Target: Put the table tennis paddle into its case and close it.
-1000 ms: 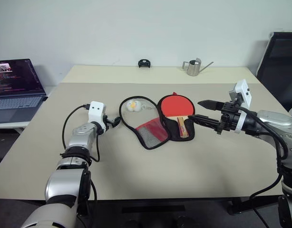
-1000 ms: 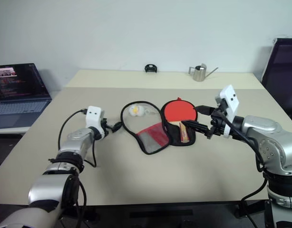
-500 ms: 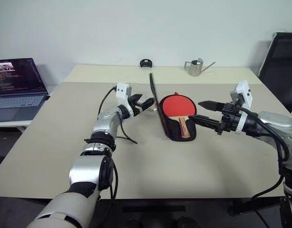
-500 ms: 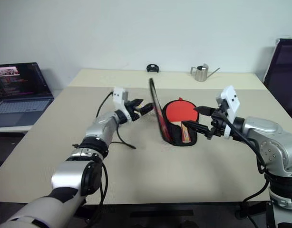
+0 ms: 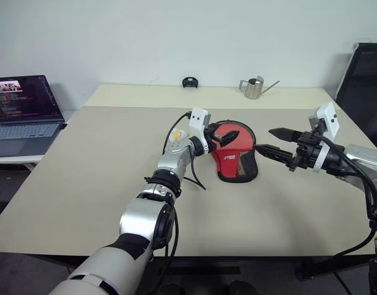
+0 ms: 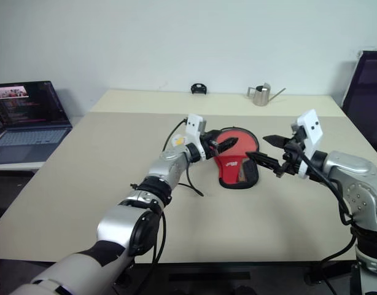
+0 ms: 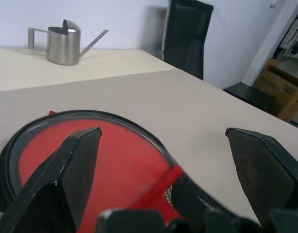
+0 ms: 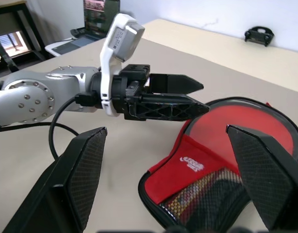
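On the beige table [image 5: 84, 184], the red case [image 5: 236, 153] lies folded shut over the paddle, whose handle shows dimly through the mesh pocket [image 8: 207, 187]. The left gripper [image 5: 220, 136] hovers at the case's left rim, its 2 fingers spread and empty. The right gripper [image 5: 275, 141] hangs just right of the case, jaws also wide, holding nothing. Farther back stand a steel pitcher [image 5: 251, 88] and a small black object [image 5: 188, 82]; a laptop [image 5: 23, 114] sits at far left.
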Available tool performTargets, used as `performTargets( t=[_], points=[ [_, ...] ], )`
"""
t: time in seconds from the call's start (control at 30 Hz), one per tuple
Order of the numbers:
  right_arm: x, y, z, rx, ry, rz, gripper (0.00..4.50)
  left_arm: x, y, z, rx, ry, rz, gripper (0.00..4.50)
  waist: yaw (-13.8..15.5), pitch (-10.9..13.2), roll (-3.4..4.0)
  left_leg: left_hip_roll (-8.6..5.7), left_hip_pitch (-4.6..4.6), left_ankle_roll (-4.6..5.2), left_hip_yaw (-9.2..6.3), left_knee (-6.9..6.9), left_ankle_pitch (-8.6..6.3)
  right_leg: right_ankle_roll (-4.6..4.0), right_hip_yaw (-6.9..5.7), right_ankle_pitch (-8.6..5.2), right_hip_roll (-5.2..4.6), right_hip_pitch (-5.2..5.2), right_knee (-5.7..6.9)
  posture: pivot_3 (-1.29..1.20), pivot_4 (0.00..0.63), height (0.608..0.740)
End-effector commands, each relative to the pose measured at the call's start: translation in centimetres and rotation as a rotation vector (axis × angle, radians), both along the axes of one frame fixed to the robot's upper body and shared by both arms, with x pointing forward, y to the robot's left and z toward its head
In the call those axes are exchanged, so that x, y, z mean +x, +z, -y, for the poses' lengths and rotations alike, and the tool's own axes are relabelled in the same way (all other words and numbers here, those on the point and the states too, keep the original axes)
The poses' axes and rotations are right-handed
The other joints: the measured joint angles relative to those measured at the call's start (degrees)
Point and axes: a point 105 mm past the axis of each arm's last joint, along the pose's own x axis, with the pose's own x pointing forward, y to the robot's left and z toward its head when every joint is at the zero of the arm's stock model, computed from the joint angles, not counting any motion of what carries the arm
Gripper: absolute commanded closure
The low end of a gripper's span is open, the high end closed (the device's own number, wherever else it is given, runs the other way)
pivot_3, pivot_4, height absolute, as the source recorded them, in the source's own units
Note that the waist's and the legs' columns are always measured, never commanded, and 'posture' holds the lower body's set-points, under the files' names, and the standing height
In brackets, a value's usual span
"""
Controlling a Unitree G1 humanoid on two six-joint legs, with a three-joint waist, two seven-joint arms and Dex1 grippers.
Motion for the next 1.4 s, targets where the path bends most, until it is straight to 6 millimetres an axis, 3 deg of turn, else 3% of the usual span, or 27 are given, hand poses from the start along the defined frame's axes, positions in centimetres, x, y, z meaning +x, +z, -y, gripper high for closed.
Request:
performTargets(
  t=[0.03, 0.17, 0.4, 0.53, 0.77, 1.07, 1.4],
  points=[
    [-0.3, 1.0, 0.2, -0.022, -0.018, 0.063, 0.20, -0.3, 4.0, -1.3, -0.053, -0.053, 0.118, 0.00, -0.06, 0.00, 0.00, 0.01, 0.00, 0.00, 0.00, 0.00, 0.00, 0.00, 0.01, 0.00, 0.01, 0.00, 0.01, 0.00, 0.150, 0.740],
    [0.1, -0.4, -0.3, 0.004, -0.011, 0.000, 0.20, -1.6, 5.3, -4.6, -0.060, -0.138, 0.169, 0.00, -0.33, 0.00, 0.01, 0.03, 0.01, 0.00, 0.00, 0.06, 0.00, 0.00, 0.02, 0.00, 0.05, 0.00, 0.05, 0.00, 0.150, 0.740],
    [4.1, -3.7, -0.1, 0.029, -0.125, -0.136, 0.20, -6.4, 7.0, -10.6, -0.035, -0.250, 0.190, 0.00, -1.27, 0.00, 0.04, 0.08, 0.05, -0.02, -0.01, 0.29, 0.01, -0.01, 0.11, 0.00, 0.06, 0.00, 0.34, 0.00, 0.150, 0.740],
    [7.0, -5.2, 0.1, 0.015, -0.213, -0.176, 0.20, -7.6, 6.8, -13.0, 0.015, -0.201, 0.197, 0.00, -1.12, 0.00, 0.04, 0.04, 0.12, -0.01, -0.01, 0.44, 0.01, 0.00, 0.11, -0.01, 0.04, 0.02, 0.57, 0.00, 0.150, 0.740],
    [11.5, -7.4, 0.1, -0.010, -0.342, -0.208, 0.20, -9.2, 4.2, -16.5, 0.121, -0.114, 0.142, 0.00, -1.36, 0.00, 0.05, 0.06, 0.20, -0.01, 0.04, 0.41, 0.01, -0.01, 0.18, -0.01, 0.06, 0.02, 0.66, 0.00, 0.150, 0.740],
    [14.1, -10.3, -0.9, -0.025, -0.401, -0.271, 0.20, -10.7, 3.9, -18.2, 0.134, -0.065, 0.127, 0.00, -1.37, 0.01, 0.06, 0.07, 0.17, -0.01, 0.04, 0.39, 0.01, -0.01, 0.18, -0.01, 0.04, -0.01, 0.64, 0.00, 0.150, 0.740],
    [14.9, -11.7, -0.5, -0.045, -0.457, -0.308, 0.20, -10.9, 4.4, -18.0, 0.131, -0.063, 0.138, 0.00, -1.49, 0.01, 0.07, 0.07, 0.20, -0.02, 0.06, 0.38, 0.01, -0.01, 0.19, -0.01, 0.04, -0.01, 0.66, 0.00, 0.150, 0.740]
  ],
)
